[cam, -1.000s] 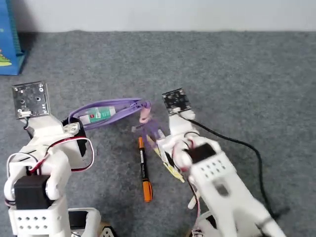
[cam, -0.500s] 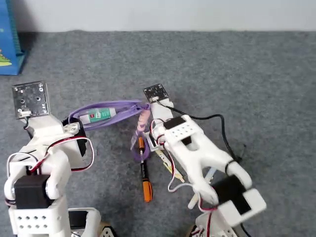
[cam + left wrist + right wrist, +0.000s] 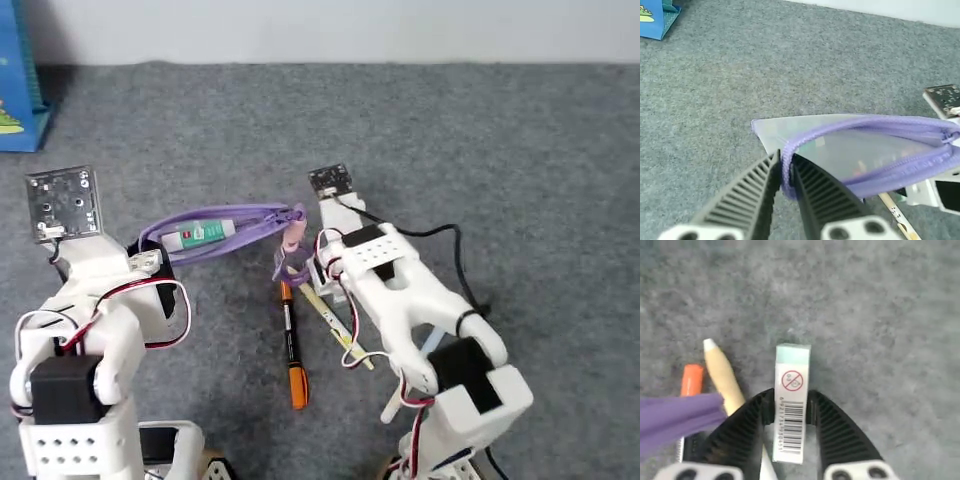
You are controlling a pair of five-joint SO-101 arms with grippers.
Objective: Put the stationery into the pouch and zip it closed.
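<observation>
The left hand [image 3: 784,160] is clenched on the purple zip edge at one end of the pouch [image 3: 855,150], which stretches away from it with its mouth open. Inside, just beyond that hand, lies one item with a green label [image 3: 197,235]; its print is too small to read. The job looks barely begun: the orange pen [image 3: 691,379] and pencil [image 3: 720,370] lie on the grey worktop [image 3: 480,150] just beside the right hand [image 3: 790,395], outside the pouch, and the zip is undone. That hand grips a white block [image 3: 792,365], probably an eraser. Its label bears a barcode and a red crossed circle, and its digits cannot be made out.
</observation>
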